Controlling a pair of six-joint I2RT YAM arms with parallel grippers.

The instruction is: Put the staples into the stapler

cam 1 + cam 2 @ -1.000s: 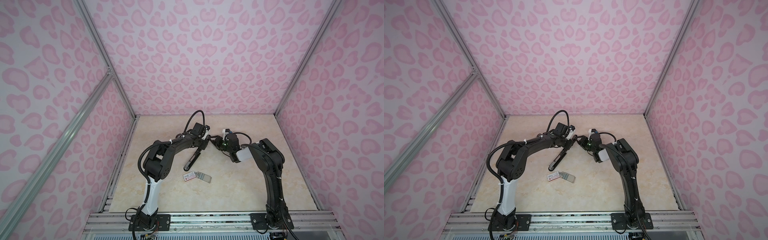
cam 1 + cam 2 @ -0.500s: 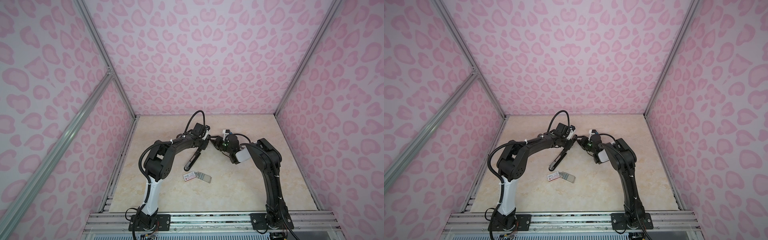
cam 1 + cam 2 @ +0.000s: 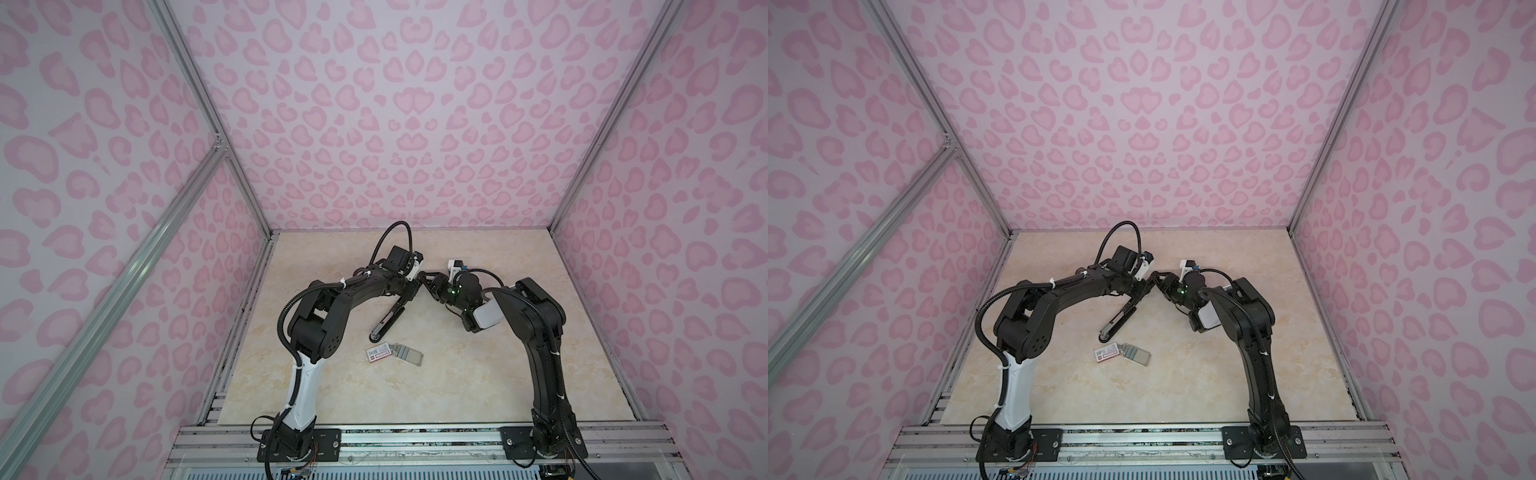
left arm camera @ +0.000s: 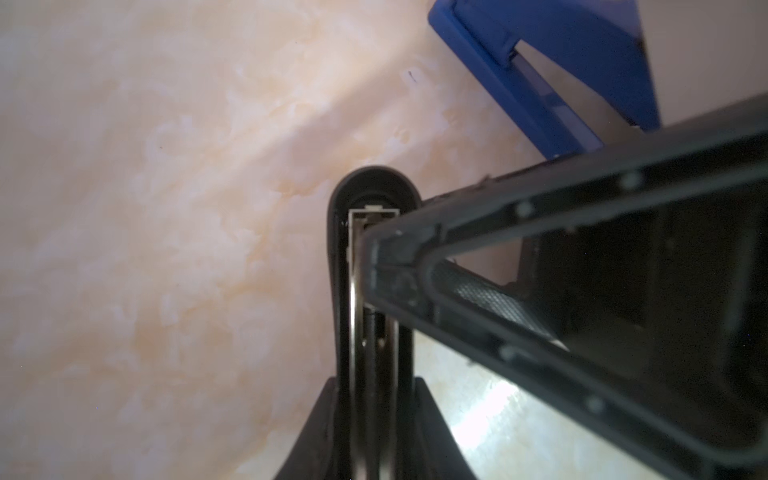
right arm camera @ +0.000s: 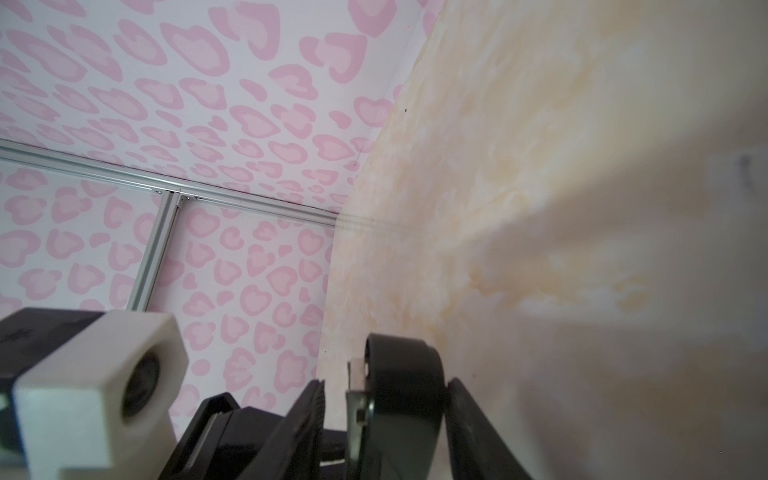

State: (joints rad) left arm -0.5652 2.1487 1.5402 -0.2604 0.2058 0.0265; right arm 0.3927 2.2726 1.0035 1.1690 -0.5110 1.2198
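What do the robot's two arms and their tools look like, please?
Both arms are black, jointed links. The left arm has a white lower segment, a ribbed black cable looping beside it and white zip ties. The right arm carries a pale grey block and a green light. The left tool and right tool are black, with wedge-shaped fingers.

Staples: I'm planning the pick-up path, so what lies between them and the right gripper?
Bare tabletop, seen in both top views; the stapler slants beside that stretch, not across it.
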